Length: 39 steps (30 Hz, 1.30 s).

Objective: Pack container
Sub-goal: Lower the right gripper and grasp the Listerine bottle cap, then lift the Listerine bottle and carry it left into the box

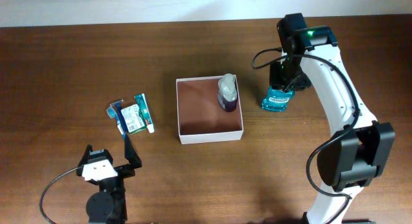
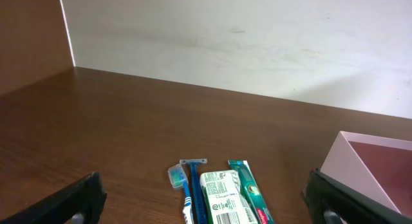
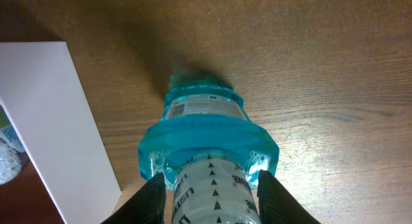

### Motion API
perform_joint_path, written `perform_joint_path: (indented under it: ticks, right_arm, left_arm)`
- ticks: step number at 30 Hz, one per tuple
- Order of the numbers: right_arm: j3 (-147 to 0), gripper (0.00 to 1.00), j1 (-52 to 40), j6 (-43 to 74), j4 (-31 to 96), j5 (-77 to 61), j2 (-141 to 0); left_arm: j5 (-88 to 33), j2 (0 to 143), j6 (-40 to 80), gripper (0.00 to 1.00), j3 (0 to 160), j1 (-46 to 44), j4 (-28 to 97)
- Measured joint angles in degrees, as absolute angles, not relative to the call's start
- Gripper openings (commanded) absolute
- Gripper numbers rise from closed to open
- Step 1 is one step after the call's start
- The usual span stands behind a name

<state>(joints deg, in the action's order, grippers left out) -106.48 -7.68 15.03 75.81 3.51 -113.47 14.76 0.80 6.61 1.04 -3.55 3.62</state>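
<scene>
The container (image 1: 199, 108) is a shallow white-walled square box with a reddish-brown floor at the table's middle. It also shows in the left wrist view (image 2: 360, 165) and the right wrist view (image 3: 58, 121). A purple-grey bottle (image 1: 227, 92) lies in its far right corner. A blue mouthwash bottle (image 1: 277, 100) stands upright on the table just right of the container. My right gripper (image 1: 283, 79) is over it, its fingers (image 3: 209, 185) around the clear cap above the blue body (image 3: 206, 121). My left gripper (image 1: 108, 158) is open and empty (image 2: 206, 208) near the front edge.
Left of the container lie a blue toothbrush (image 2: 183, 185), a blue razor (image 2: 195, 185), a green-white packet (image 2: 222, 198) and a green toothpaste tube (image 2: 248, 188), side by side, just ahead of my left gripper. The group also shows overhead (image 1: 132, 118). A white wall bounds the far edge.
</scene>
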Motion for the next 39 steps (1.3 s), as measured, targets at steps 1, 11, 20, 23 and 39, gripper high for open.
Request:
perform_joint_path:
  ticks: [1,11,20,23,39]
  right_arm:
    - [-106.5,0.39,-7.7,15.0,75.7,3.5,-113.5]
    - [-106.5,0.44,-7.7,15.0,75.5,3.5,-113.5]
    - [-106.5,0.23,-7.7,15.1,74.5,3.2,-113.5]
    - [-106.5,0.19,-7.7,15.2,74.4,2.9,-113.5]
    - [-123.9,0.19,-7.7,15.2,89.1,2.9,-114.6]
  left_arm:
    - [14.8,0.8,6.6,0.99,1.0,-3.6,3.6]
    - [14.8,0.8,6.6,0.99,1.0,-3.6,3.6]
    - [14.8,0.8,6.6,0.99,1.0,-3.6,3.6]
    - [14.8,0.8,6.6,0.99,1.0,-3.6,3.6]
    - [14.8,0.8,6.6,0.99,1.0,-3.6,3.6]
